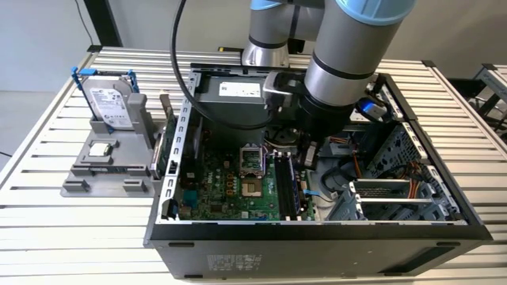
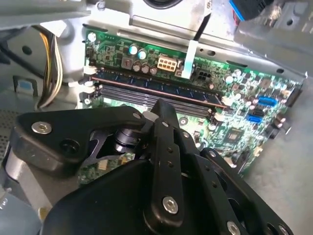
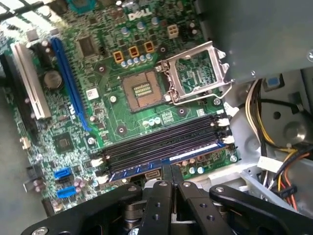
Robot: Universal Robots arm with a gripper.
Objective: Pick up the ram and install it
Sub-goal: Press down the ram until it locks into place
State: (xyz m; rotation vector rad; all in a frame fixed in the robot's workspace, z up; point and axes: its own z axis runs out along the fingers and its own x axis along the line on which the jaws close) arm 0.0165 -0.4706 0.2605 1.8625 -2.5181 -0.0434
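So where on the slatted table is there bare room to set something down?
Bare slats lie in front of the grey fixture, left of the computer case. Inside the case it is crowded: the gripper hangs over the ram in its motherboard slot.

The hand shows under the arm; possibly the ram (image 1: 303, 178) below.

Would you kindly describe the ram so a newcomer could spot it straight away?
Inside the computer case, find the green motherboard and its bank of long black slots. The ram is the blue stick seated in the outermost slot, beside the gripper; the other slots are bare.
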